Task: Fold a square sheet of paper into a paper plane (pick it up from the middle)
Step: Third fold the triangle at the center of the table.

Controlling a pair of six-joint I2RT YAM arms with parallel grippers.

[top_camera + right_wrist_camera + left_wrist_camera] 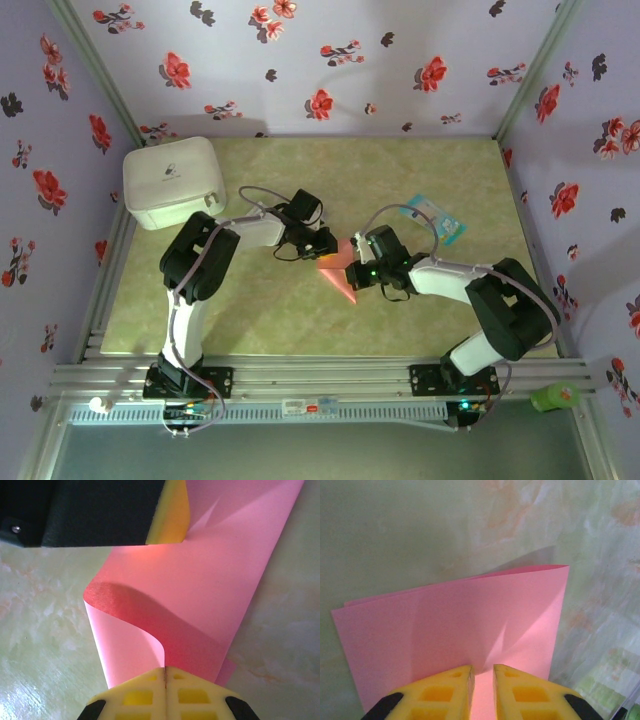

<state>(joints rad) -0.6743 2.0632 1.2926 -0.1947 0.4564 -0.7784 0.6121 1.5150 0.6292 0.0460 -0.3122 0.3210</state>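
Pink paper [338, 280] between opposed, inward-angled fingers [445, 695]

The square sheet of paper [460, 630] ahead of the left gripper [483, 672] is plain salmon-pink, brighter close to the fingertips. Those fingers [445, 690] are yellow with black backing. The right gripper [165, 672] has the same yellow and black, and the paper's curl just ahead of it is shaded a deeper rose. Beneath the paper, the table [395, 540] is pale green, marbled with faint orange-tan blotches. A white box [172, 182] sits well out to the left gripper's outer side. A teal-and-white packet [437, 218] lies beyond the right gripper. The walls [230, 60] are lilac, scattered with red and dark flowers. The left arm [183, 330] and right arm [465, 350] are white with black joints.
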